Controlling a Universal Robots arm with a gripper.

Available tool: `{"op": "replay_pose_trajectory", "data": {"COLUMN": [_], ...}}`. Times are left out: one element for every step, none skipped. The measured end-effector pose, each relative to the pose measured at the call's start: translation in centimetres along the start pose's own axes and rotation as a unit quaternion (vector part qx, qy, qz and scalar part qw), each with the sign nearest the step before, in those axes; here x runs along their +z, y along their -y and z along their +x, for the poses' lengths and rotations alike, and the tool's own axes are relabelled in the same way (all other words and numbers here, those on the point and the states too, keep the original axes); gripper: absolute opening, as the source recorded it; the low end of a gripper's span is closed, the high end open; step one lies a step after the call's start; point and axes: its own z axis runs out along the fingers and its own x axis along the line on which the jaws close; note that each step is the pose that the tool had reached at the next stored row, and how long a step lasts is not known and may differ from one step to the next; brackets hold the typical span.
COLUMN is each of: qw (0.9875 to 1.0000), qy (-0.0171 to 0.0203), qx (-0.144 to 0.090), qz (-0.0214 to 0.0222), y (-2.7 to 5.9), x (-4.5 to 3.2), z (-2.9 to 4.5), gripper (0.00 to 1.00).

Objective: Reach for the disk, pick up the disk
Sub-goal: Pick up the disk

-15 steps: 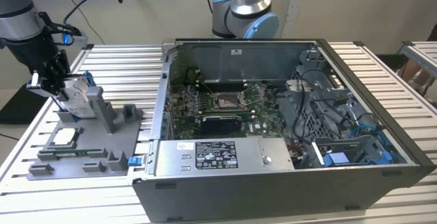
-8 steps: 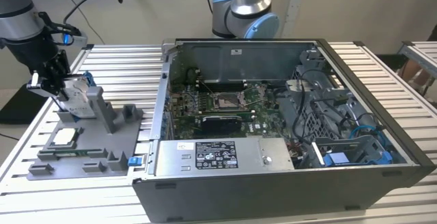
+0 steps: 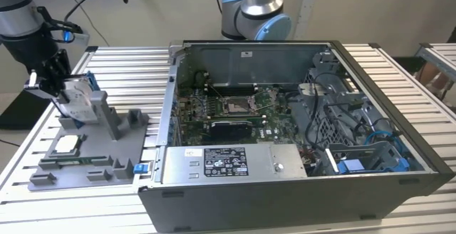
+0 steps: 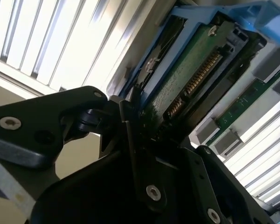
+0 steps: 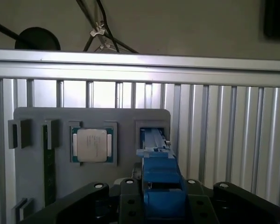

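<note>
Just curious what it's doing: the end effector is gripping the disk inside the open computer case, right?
Not inside. The exterior view shows the end effector gripping the disk at the grey fixture beside the open computer case.

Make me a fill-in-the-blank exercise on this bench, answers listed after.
1. The gripper is closest to the ___, not the chip.
2. The bracket framing the disk is ___ in colour.
3. The chip lies flat on the ___ fixture.
4. The open computer case stands on the exterior view's ___ of that fixture.
Missing words: disk; blue; grey; right.
</note>
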Motion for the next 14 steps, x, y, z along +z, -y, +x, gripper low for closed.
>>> {"op": "replay_pose_trajectory", "data": {"qw": [1.0000, 1.0000, 1.0000, 1.0000, 1.0000, 1.0000, 1.0000, 1.0000, 1.0000, 1.0000, 1.0000, 1.0000, 1.0000, 1.0000], "qy": [0.0000, -0.0001, -0.0001, -0.0001, -0.0001, -0.0001, -0.0001, -0.0001, -0.0001, -0.0002, -0.0001, -0.0001, -0.0002, -0.0002], "qx": [0.000, 0.000, 0.000, 0.000, 0.000, 0.000, 0.000, 0.000, 0.000, 0.000, 0.000, 0.000, 0.000, 0.000], "qz": [0.0001, 0.0001, 0.0001, 0.0000, 0.0000, 0.0001, 0.0000, 0.0001, 0.0001, 0.0000, 0.0001, 0.0001, 0.0000, 0.0001], "y": [0.00, 0.00, -0.01, -0.01, -0.01, -0.01, -0.02, -0.02, -0.02, -0.03, -0.03, -0.03, -0.03, -0.03], "x": [-0.25, -0.56, -0.89, -1.23, -1.63, -2.04, -2.47, -2.90, -3.33, -3.73, -4.12, -4.46, -4.81, -5.13], "z": [-0.01, -0.03, -0.04, -0.06, -0.08, -0.10, -0.12, -0.14, -0.16, -0.18, -0.20, -0.22, -0.23, -0.24], "gripper": [0.00, 0.00, 0.00, 0.00, 0.00, 0.00, 0.00, 0.00, 0.00, 0.00, 0.00, 0.00, 0.00, 0.00]}}
